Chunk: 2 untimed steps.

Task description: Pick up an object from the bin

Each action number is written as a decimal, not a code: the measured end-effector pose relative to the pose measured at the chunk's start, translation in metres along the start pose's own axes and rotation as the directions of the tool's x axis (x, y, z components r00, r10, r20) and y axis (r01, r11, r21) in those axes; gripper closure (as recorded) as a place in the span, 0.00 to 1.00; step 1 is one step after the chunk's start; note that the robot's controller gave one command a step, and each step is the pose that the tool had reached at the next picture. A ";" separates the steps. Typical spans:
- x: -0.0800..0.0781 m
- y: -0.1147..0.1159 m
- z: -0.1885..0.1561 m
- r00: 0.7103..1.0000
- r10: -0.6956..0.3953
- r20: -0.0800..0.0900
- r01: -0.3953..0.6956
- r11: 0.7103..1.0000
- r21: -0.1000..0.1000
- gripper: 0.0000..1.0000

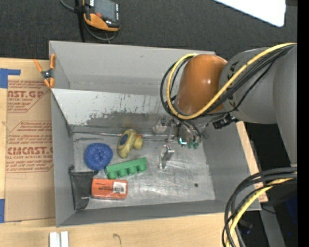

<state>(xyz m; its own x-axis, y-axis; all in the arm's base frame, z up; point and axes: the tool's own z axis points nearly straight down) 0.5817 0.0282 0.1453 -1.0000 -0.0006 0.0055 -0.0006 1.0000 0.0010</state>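
Gripper (166,157) (open or closed cannot be told) over bare bin floor (188,179), just right of green block (126,168); yellow toy (127,142) nearby.

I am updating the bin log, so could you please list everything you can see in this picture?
bin: 1, grey metal, middle of the view
yellow rounded thing: 1, yellow, floor towards the back wall, left of the gripper
blue round thing: 1, blue, left part of the floor
green studded block: 1, green, just in front of the yellow rounded thing
orange packet: 1, orange-red with a pale label, front left
black thing: 1, black, front left corner, beside the orange packet
handheld device: 1, orange and black, outside the bin past its far rim
gripper: 1, metal, over bare floor right of the green studded block
arm: 1, grey with orange cover and yellow-black cables, entering from the right
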 end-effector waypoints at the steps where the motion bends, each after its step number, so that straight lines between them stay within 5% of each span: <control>1: -0.002 0.000 -0.004 1.000 0.000 0.007 0.000 1.000 0.000 0.00; 2: -0.004 0.032 0.064 0.992 0.129 0.006 -0.129 0.992 -0.001 1.00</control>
<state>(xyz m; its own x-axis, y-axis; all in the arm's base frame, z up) 0.5855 0.0604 0.0808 -0.9918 0.1281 -0.0007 0.1281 0.9918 0.0008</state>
